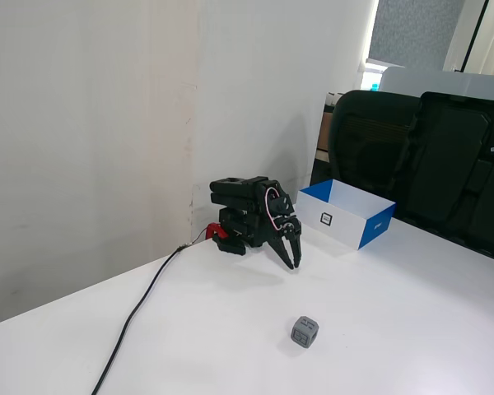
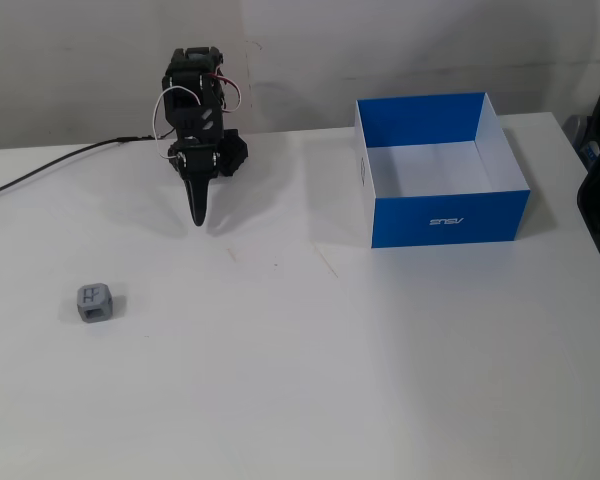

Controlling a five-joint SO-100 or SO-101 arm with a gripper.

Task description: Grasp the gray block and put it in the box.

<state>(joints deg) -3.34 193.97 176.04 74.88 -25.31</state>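
The gray block (image 1: 305,331) (image 2: 96,304), a small cube with rounded corners, rests alone on the white table. The black arm sits folded at the back of the table by the wall. Its gripper (image 1: 295,262) (image 2: 197,216) points down at the tabletop, shut and holding nothing. In the fixed view from the front, the block lies well forward and left of the gripper. The box (image 1: 371,230) (image 2: 450,215), blue on its two end walls and white on its long sides and floor, stands to the right of the arm with nothing visible in it.
A black cable (image 1: 140,317) (image 2: 40,172) runs from the arm's base across the table. Black chairs (image 1: 445,156) stand behind the table past the box. A white wall is close behind the arm.
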